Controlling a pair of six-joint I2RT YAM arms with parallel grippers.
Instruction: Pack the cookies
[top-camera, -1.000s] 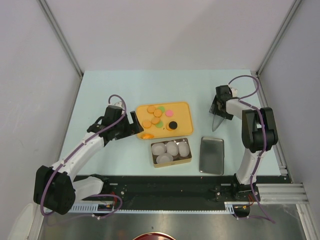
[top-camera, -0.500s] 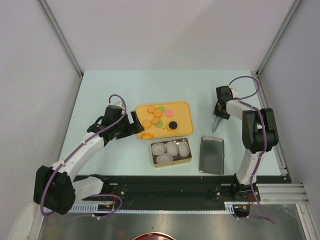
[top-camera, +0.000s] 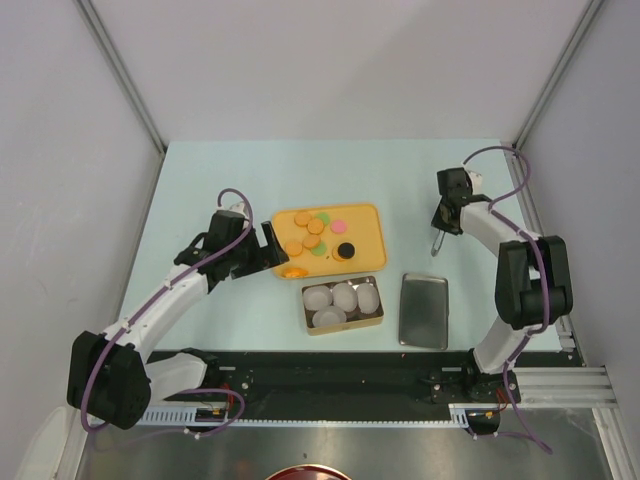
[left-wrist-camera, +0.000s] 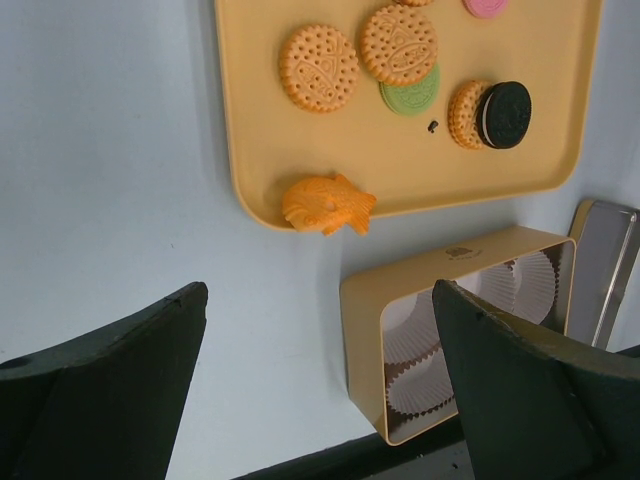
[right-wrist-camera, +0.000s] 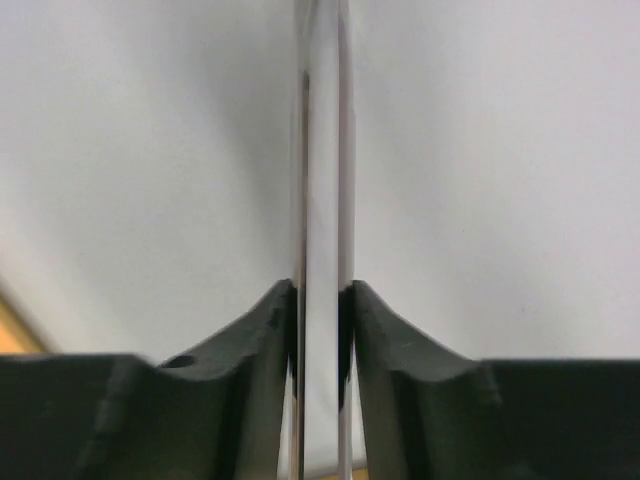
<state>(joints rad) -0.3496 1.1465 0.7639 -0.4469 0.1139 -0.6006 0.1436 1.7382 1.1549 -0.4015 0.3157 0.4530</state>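
The cookies (top-camera: 315, 237) lie on a yellow tray (top-camera: 365, 212): orange rounds (left-wrist-camera: 318, 68), two green ones (left-wrist-camera: 412, 95), a pink one (left-wrist-camera: 485, 6) and a black sandwich (left-wrist-camera: 505, 113). A fish-shaped orange biscuit (left-wrist-camera: 327, 204) rests on the tray's near left corner. My left gripper (left-wrist-camera: 320, 300) is open and empty above the table, beside that corner and the gold tin (left-wrist-camera: 370, 330). My right gripper (right-wrist-camera: 320, 290) is shut on thin metal tongs (right-wrist-camera: 320, 150), which hang point-down (top-camera: 437, 243) to the right of the tray.
The gold tin (top-camera: 378, 322) in front of the tray holds several white crinkled paper cups (top-camera: 343, 297). Its silver lid (top-camera: 425, 310) lies flat to the right of it. Grey walls close in the table on three sides.
My right gripper has closed on the tongs, squeezing them thin, and moved slightly back and to the right with them. The left arm has not moved.
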